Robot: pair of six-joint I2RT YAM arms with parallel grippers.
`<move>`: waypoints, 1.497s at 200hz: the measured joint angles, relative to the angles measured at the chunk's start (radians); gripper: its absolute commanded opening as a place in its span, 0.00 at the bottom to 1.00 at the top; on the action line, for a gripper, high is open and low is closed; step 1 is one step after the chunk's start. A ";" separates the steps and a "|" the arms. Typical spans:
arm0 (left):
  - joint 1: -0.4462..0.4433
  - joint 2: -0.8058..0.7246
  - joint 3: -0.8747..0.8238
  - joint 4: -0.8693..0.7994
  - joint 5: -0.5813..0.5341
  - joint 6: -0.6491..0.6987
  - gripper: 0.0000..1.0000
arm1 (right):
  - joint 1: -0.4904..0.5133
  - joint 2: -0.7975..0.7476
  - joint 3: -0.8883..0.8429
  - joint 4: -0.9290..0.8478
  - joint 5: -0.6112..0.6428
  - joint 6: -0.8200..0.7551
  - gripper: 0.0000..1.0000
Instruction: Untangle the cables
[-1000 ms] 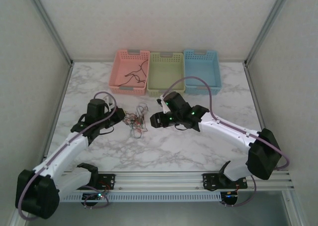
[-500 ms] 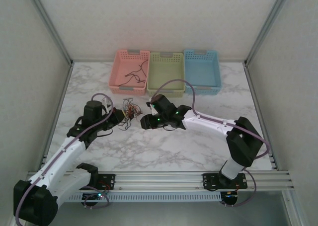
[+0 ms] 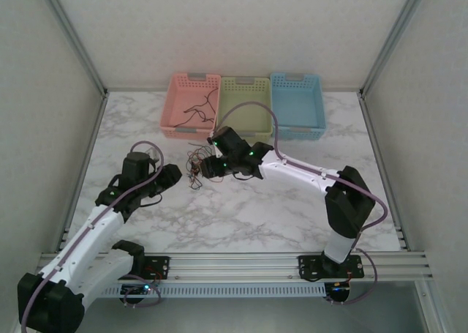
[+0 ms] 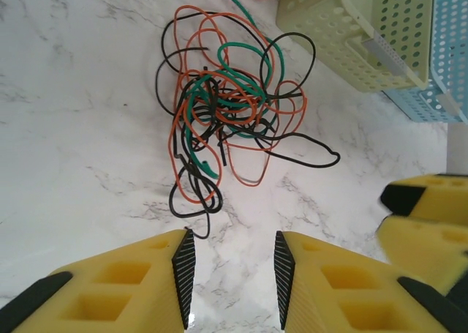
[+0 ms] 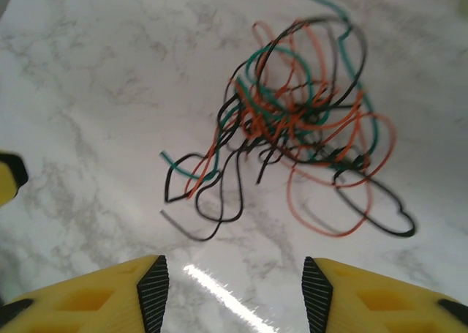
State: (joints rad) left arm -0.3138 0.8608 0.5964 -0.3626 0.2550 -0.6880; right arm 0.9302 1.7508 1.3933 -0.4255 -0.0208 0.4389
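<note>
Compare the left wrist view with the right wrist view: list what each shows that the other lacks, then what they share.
Left wrist, not right wrist: the perforated walls of the green basket and blue basket beyond the tangle, and the left gripper with its ribbed pads apart. Right wrist, not left wrist: the right gripper with its ribbed pads wide apart over bare marble. Shared: the cables, a black, orange and green knot lying on the table, gripped by neither arm.

Top camera looks down; both close wrist views share cables.
</note>
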 measured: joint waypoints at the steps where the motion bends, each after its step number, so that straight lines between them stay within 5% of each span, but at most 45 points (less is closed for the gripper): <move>1: 0.000 0.000 0.000 0.000 0.000 0.000 0.36 | 0.000 0.000 0.002 -0.001 0.002 -0.001 0.56; 110: 0.000 -0.010 0.000 -0.018 -0.003 0.011 0.36 | -0.083 0.212 0.064 -0.092 0.080 -0.112 0.57; 142: 0.000 -0.010 0.000 -0.018 -0.003 0.011 0.36 | -0.099 0.234 0.076 -0.100 0.070 -0.136 0.44; 191: 0.000 -0.008 -0.004 -0.017 -0.002 0.011 0.38 | -0.100 0.240 0.086 -0.076 -0.005 -0.175 0.00; 237: 0.000 0.016 -0.019 -0.005 0.052 0.022 0.57 | -0.100 0.105 -0.032 -0.039 -0.090 -0.216 0.00; 299: -0.019 0.087 -0.051 0.055 0.142 0.033 0.61 | -0.100 -0.099 -0.182 0.039 -0.191 -0.206 0.00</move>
State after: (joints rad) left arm -0.3332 0.9478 0.5453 -0.3080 0.3965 -0.6548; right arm 0.8307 1.6520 1.2114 -0.3866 -0.2119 0.2325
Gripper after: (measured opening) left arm 0.608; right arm 0.058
